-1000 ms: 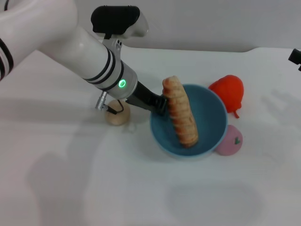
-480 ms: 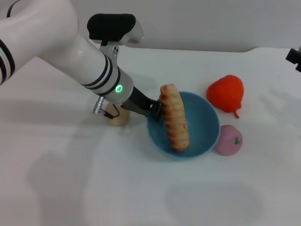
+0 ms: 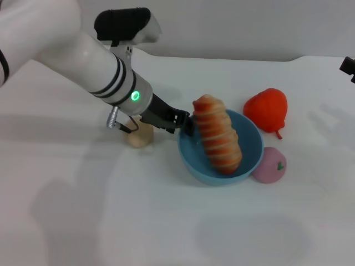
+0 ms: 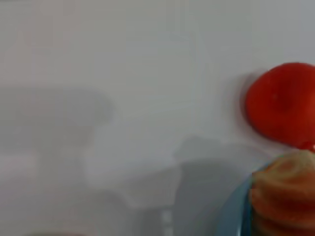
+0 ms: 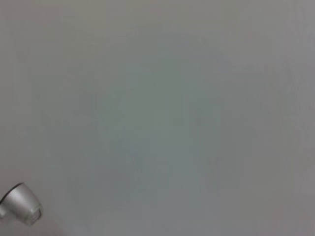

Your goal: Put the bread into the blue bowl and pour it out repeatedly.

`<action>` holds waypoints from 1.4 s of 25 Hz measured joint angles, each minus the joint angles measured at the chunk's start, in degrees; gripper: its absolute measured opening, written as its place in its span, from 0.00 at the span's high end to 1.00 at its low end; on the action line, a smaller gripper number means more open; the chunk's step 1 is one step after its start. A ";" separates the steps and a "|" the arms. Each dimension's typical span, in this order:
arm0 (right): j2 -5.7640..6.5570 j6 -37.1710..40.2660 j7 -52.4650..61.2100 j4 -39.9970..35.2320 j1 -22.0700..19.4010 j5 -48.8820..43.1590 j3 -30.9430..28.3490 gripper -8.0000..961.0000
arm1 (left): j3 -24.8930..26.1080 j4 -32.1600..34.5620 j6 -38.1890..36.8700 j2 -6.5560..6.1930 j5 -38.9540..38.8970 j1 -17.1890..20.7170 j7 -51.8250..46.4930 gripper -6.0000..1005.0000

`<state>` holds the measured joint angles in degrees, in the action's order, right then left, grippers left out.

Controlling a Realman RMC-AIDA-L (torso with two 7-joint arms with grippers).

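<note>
Left gripper (image 3: 186, 123) is opening its fingers at the rim of the blue bowl (image 3: 252, 145), on the side toward the bench's left edge. The bread (image 3: 219, 138) leans inside, upper end above the rim.

We judge the release under way: open the fingers slowly so the bowl settles, not jumps.

Room: red toy (image 3: 268, 109) and pink toy (image 3: 271, 165) sit close by on the far-right side, beige ball (image 3: 140, 134) behind the fingers; open bench lies toward the near edge.

Right gripper (image 3: 349, 67) apparently parked at the right edge; fingers unreadable.
</note>
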<state>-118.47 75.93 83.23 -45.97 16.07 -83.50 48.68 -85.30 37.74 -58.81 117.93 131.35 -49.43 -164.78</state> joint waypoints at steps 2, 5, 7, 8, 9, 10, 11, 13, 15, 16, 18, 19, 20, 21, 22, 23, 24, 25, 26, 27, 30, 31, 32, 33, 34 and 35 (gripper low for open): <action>0.00 0.00 0.00 0.00 -0.04 0.21 -0.01 0.49 | 2.22 0.22 -1.58 -0.33 0.40 0.02 0.08 0.60; 0.00 -0.04 0.01 0.00 -0.10 0.37 -0.13 0.49 | 5.64 1.93 -3.61 -0.64 1.41 1.01 0.36 0.58; 0.00 -0.48 0.01 0.00 -0.08 0.38 -0.17 0.49 | 8.72 4.34 -3.94 -0.65 2.55 2.61 0.46 0.58; -0.02 -0.96 0.01 0.00 -0.03 0.40 -0.17 0.49 | 10.57 5.76 -3.92 -0.61 3.05 3.67 0.58 0.58; -0.06 -1.51 0.01 0.01 0.01 0.40 -0.17 0.49 | 12.09 6.83 -3.72 -0.55 3.15 4.54 0.90 0.58; -0.11 -2.03 0.01 0.11 0.03 0.43 -0.17 0.49 | 13.81 8.09 -3.50 -0.45 3.16 5.58 1.40 0.58; -0.16 -2.57 0.02 0.36 0.07 0.45 -0.17 0.49 | 15.28 9.22 -3.34 -0.37 3.07 6.50 1.95 0.58; -0.18 -3.31 0.02 1.01 0.14 0.52 -0.36 0.49 | 17.30 11.35 -3.16 -0.26 2.91 8.41 2.71 0.58; -0.18 -4.70 0.02 2.70 0.35 1.09 -2.08 0.49 | 17.82 12.40 -3.02 -0.25 2.83 9.29 2.79 0.58; -0.22 -4.97 0.02 3.31 0.46 1.63 -2.77 0.49 | 18.60 14.59 -2.26 -0.24 2.23 11.22 3.09 0.58; -0.20 -5.80 -0.13 6.03 0.74 4.68 -5.72 0.49 | 18.94 16.79 -0.29 -0.24 -1.12 13.75 5.47 0.58; -0.14 -6.04 -0.48 7.92 0.87 7.07 -7.41 0.49 | 19.09 17.45 0.82 -0.24 -4.04 14.96 7.68 0.58; 0.01 -6.11 -1.02 9.61 0.99 9.60 -8.94 0.49 | 19.36 17.67 1.58 -0.24 -6.72 15.89 9.88 0.58; 0.12 -6.16 -1.55 10.99 1.02 11.51 -10.30 0.49 | 19.89 17.79 2.71 -0.23 -10.91 17.14 13.26 0.59; 0.18 -6.18 -2.19 12.05 1.04 13.39 -11.61 0.49 | 20.44 17.65 3.66 -0.20 -14.81 18.03 16.35 0.59; 0.21 -6.21 -2.57 12.65 1.01 14.30 -13.07 0.49 | 21.25 17.02 4.42 -0.18 -19.45 19.01 19.74 0.59; 0.22 -6.22 -2.73 12.95 0.95 14.63 -13.97 0.49 | 22.15 16.14 4.99 -0.17 -24.19 19.97 22.98 0.59; 0.22 -6.24 -2.80 13.34 0.87 14.87 -15.07 0.49 | 23.21 15.04 5.07 -0.15 -28.60 20.65 26.34 0.59; 0.23 -6.32 -2.81 13.85 0.83 14.91 -16.18 0.49 | 24.62 13.41 4.78 -0.16 -33.52 21.36 29.99 0.59; 0.23 -6.37 -2.83 14.41 0.83 14.94 -17.30 0.49 | 26.14 11.51 4.12 -0.15 -38.96 22.01 33.83 0.59; 0.25 -6.64 -3.12 17.64 1.27 15.17 -22.36 0.49 | 30.96 4.70 -1.34 -0.09 -54.81 23.47 46.97 0.59; 0.25 -6.72 -3.58 18.69 1.41 15.27 -23.86 0.49 | 30.96 4.70 -1.34 -0.09 -54.81 23.47 46.97 0.59; 0.25 -6.76 -4.66 19.67 1.58 15.36 -25.38 0.49 | 35.13 -1.44 -7.20 -0.07 -64.68 24.09 57.14 0.59; 0.25 -6.78 -6.45 20.53 1.68 15.44 -26.90 0.49 | 36.29 -3.06 -8.65 -0.07 -66.71 24.25 59.78 0.59; 0.24 -6.78 -8.07 21.25 1.78 15.45 -28.09 0.49 | 38.07 -5.37 -10.76 -0.06 -69.50 24.58 63.74 0.59; 0.22 -6.78 -9.86 21.96 1.87 15.49 -29.13 0.49 | 39.50 -7.08 -12.50 -0.05 -71.45 24.96 67.18 0.59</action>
<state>-118.26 69.15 73.37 -24.01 17.94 -68.01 19.55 -45.80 30.66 -71.31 117.88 59.90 -24.48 -97.60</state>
